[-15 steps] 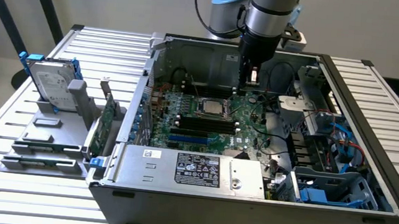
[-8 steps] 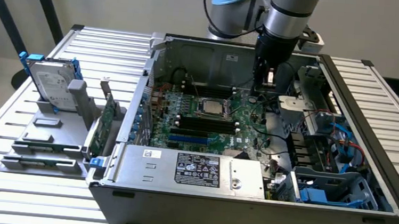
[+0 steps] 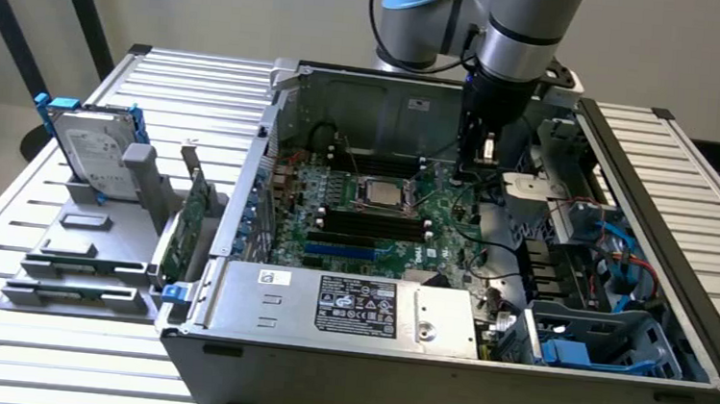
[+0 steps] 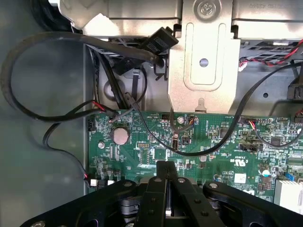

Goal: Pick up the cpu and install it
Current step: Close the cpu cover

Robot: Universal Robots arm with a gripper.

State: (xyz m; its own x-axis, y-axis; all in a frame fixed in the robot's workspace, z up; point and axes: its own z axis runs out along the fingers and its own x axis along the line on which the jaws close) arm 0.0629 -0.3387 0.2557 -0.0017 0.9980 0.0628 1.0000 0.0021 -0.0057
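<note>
Hovering inside the open computer case (image 3: 660,312), my gripper (image 3: 482,165) is clenched tight with nothing in it. In the wrist view the two fingers (image 4: 157,196) meet flat against each other, and no chip sits between them. Just below my fingertips lies the green motherboard (image 4: 189,137). A coin cell battery (image 4: 120,135) sits a little to one side, and a silver metal bracket (image 4: 203,61) lies beyond it at the board's edge.

The cpu (image 3: 380,196), as far as I can judge, is the dull silver square lying in the socket frame at the board's middle. It is well apart from my hand, toward the exterior view's left of it and nearer that camera. If I read that right, the chip is already in its seat and I am not touching it. What may be left is locking the frame down over it.

Much is hard to make out. I cannot tell for sure whether that silver square is the chip's top or a bare socket, nor whether the frame's lever is down. My own arm hides the stretch of board directly beneath me in the exterior view, and black cables (image 4: 28,94) cover parts of the case floor beside my hand. The hard drive (image 3: 91,152) stands outside the case, far from my hand.
</note>
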